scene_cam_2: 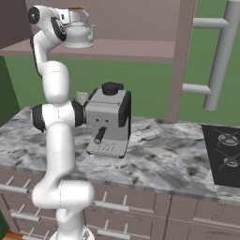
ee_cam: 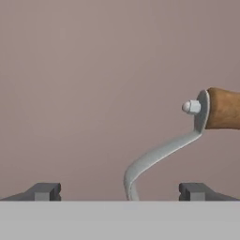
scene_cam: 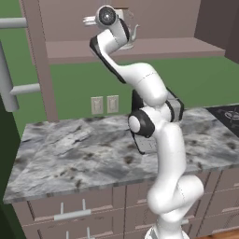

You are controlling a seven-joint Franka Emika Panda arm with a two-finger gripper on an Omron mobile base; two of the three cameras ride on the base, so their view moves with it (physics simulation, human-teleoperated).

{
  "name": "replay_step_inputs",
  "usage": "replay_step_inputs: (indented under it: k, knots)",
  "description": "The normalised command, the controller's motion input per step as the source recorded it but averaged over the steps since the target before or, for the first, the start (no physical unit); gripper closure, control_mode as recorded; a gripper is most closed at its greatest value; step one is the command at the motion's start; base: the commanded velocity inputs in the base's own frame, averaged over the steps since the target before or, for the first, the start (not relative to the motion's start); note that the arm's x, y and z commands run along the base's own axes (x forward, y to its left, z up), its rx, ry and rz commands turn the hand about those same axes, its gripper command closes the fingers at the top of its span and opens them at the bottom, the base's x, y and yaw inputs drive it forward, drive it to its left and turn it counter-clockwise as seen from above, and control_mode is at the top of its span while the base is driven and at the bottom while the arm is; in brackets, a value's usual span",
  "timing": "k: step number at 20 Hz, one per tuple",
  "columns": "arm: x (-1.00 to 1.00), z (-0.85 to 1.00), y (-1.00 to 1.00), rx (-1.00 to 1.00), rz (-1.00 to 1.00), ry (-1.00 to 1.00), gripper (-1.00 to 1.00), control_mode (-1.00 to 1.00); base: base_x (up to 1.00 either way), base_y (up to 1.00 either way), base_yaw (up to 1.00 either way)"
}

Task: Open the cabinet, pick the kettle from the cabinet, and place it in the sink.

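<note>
Reaching into the open cabinet (scene_cam_2: 140,49), we have the gripper (ee_cam: 120,191) spread wide, holding nothing, with the kettle (scene_cam_2: 78,33) sitting on the shelf just ahead. Its handle (ee_cam: 224,108) lies off to one side of our fingertips (ee_cam: 43,191), so closing now would catch nothing.

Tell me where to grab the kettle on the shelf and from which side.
Grip the kettle by its arched wooden handle on top, coming in level from the open cabinet front. The handle stands clear above the body, and the open gripper is still off to the side of the kettle.
</note>
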Motion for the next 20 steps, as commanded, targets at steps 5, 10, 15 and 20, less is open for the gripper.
replay_step_inputs:
  k: [5, 10, 15, 20]
  knots:
    - [0.33, 0.2, 0.04, 0.0, 0.0, 0.06, -1.0, -1.0, 0.0, 0.0, 0.0]
    - [0.23, 0.25, 0.07, 0.0, 0.0, 0.07, -1.0, -1.0, 0.0, 0.0, 0.0]
    - [0.04, 0.12, 0.09, 0.0, 0.0, 0.12, 1.0, -1.0, 0.0, 0.0, 0.0]
    - [-0.03, 0.11, 0.19, 0.0, 0.0, 0.24, 1.0, -1.0, 0.0, 0.0, 0.0]
